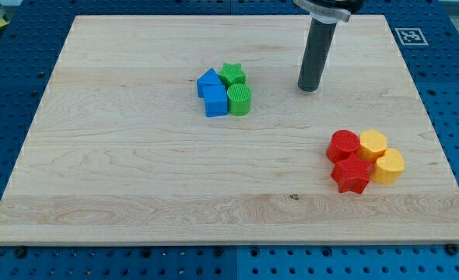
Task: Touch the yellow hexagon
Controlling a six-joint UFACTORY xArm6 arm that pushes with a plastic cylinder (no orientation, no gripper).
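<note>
The yellow hexagon (373,144) lies at the view's right, in a tight cluster with a yellow cylinder (388,166), a red cylinder (343,145) and a red star (352,174). My tip (309,88) rests on the board at the view's upper middle, well above and to the left of the yellow hexagon, touching no block.
A second cluster sits left of my tip: a green star (232,75), a green cylinder (240,100), a blue triangular block (208,79) and a blue cube (215,102). The wooden board (136,179) lies on a blue perforated table. A marker tag (410,35) sits at the top right corner.
</note>
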